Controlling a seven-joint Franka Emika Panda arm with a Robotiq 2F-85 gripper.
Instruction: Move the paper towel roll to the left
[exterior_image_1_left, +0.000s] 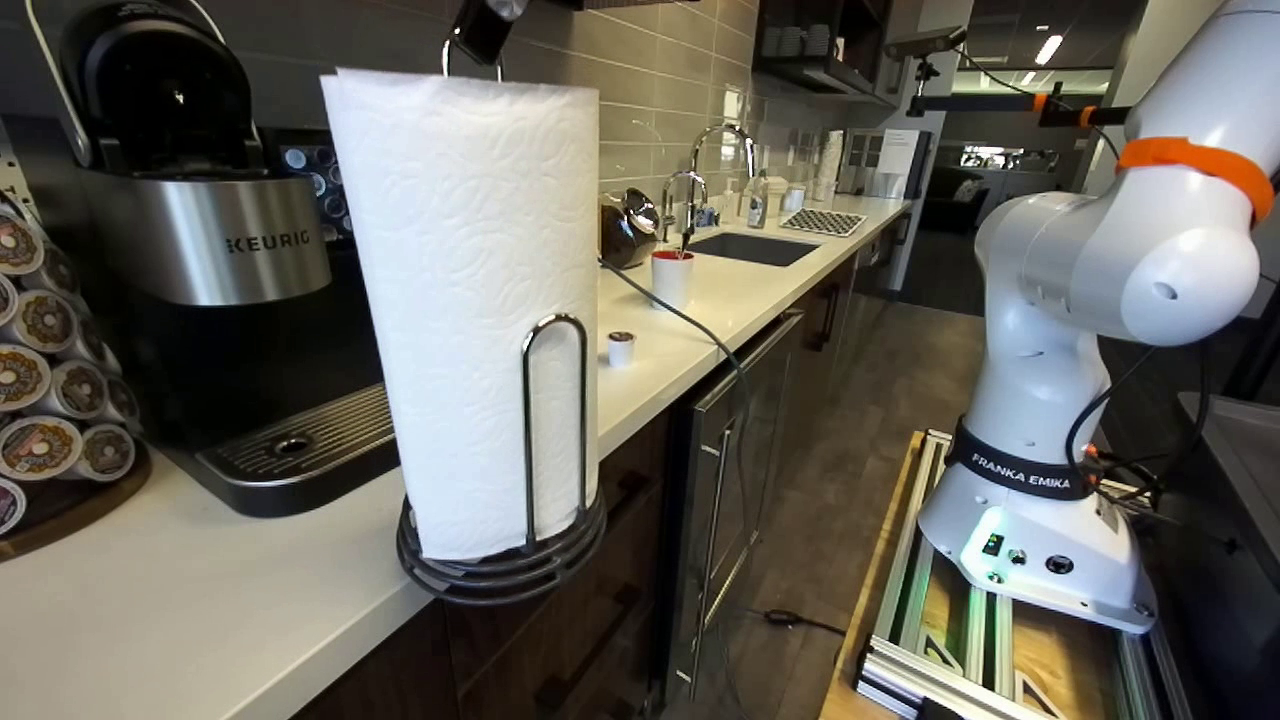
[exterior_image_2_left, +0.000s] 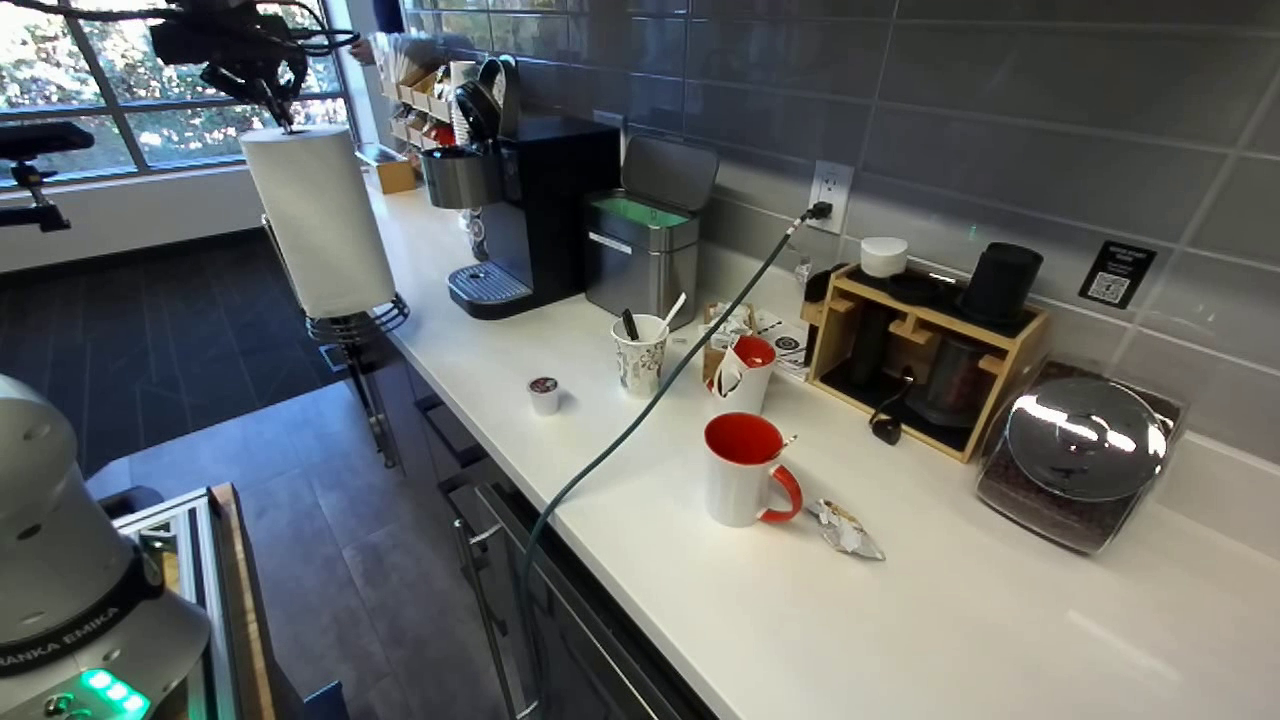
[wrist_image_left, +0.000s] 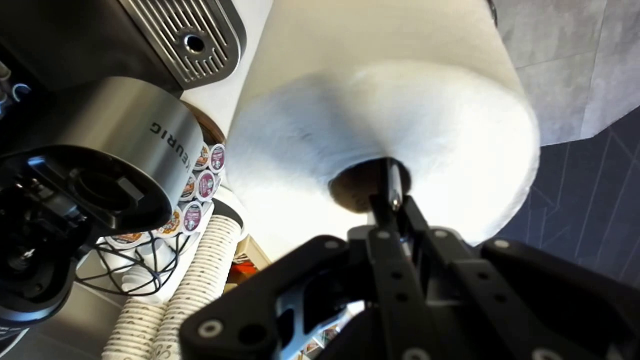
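The paper towel roll (exterior_image_1_left: 470, 300), a tall white cylinder of embossed paper, points up, its long axis tilted: in an exterior view the top leans left, the black round wire base (exterior_image_2_left: 350, 326) lies lower right, at the front edge of the white countertop (exterior_image_2_left: 900, 630); whether these touch, I cannot tell. The roll is below the black two-fingered gripper (wrist_image_left: 395, 204), whose fingers stand narrow, pinching the shiny chrome wire loop (wrist_image_left: 393, 181) at its upper hole. Near it, the black-and-silver metal coffee machine (exterior_image_1_left: 245, 240) stands on the countertop by a grey tiled wall (exterior_image_2_left: 1000, 130).
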